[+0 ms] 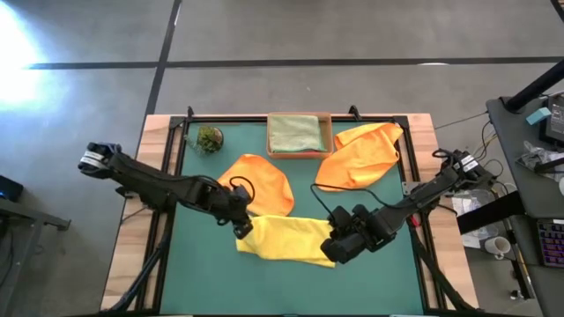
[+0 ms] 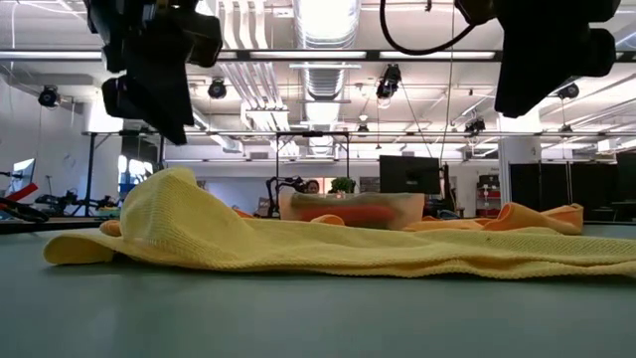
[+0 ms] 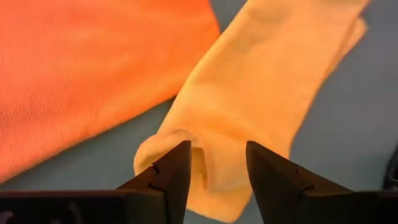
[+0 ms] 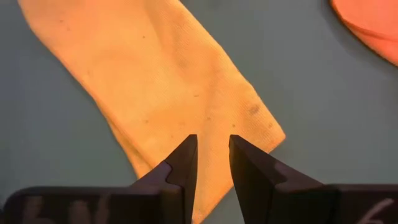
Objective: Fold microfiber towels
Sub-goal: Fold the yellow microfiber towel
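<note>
Hovering at opposite ends of the yellow towel (image 1: 282, 239), both hands are seen parted, nothing grasped. The left hand (image 1: 242, 229) is poised over the towel's bunched corner, the right hand (image 1: 339, 249) over the far end, seemingly so both ends can be lifted together.

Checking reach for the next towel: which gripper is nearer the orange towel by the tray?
Right. The right gripper sits below that orange towel, over the yellow towel's right end; the left gripper is farther, at its left end.
</note>
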You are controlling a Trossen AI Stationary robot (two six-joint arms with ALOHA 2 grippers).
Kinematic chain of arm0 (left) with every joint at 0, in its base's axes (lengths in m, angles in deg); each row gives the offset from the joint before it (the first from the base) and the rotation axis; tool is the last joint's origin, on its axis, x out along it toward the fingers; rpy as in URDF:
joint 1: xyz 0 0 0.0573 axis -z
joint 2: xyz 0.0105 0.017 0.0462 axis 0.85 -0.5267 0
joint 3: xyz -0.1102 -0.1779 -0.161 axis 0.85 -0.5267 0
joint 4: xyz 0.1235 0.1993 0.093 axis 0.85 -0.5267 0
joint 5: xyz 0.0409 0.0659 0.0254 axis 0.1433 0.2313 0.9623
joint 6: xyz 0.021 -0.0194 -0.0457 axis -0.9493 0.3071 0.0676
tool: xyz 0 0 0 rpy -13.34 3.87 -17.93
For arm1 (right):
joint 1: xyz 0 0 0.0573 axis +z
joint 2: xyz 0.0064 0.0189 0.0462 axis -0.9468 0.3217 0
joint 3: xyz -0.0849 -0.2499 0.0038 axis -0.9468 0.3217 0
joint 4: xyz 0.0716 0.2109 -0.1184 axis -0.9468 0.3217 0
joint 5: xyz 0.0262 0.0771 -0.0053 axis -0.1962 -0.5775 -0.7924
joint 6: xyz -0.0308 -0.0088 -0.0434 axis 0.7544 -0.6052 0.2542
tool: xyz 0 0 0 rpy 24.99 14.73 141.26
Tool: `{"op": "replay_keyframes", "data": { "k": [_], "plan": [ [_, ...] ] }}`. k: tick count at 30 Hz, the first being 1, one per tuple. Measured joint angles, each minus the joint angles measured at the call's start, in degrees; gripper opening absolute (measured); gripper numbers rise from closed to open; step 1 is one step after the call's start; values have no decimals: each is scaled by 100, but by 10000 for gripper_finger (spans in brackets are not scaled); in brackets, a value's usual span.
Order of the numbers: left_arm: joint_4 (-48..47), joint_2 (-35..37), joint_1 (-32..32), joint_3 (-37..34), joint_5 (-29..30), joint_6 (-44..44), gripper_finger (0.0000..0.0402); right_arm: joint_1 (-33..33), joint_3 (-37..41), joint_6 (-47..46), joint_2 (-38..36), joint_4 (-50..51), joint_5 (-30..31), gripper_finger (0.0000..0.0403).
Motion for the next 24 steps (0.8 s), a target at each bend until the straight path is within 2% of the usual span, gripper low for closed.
{"op": "replay_keyframes", "data": {
  "k": [6,18,24],
  "plan": [
    [-3,-389,-66,-11,-72,868,138,0,2,23,0,-41,2,84],
    [537,-1014,-87,-11,-385,1036,138,0,2,132,0,-150,11,84],
    [158,-1021,-9,-15,-436,900,122,0,2,136,0,-148,15,84]
  ]
}}
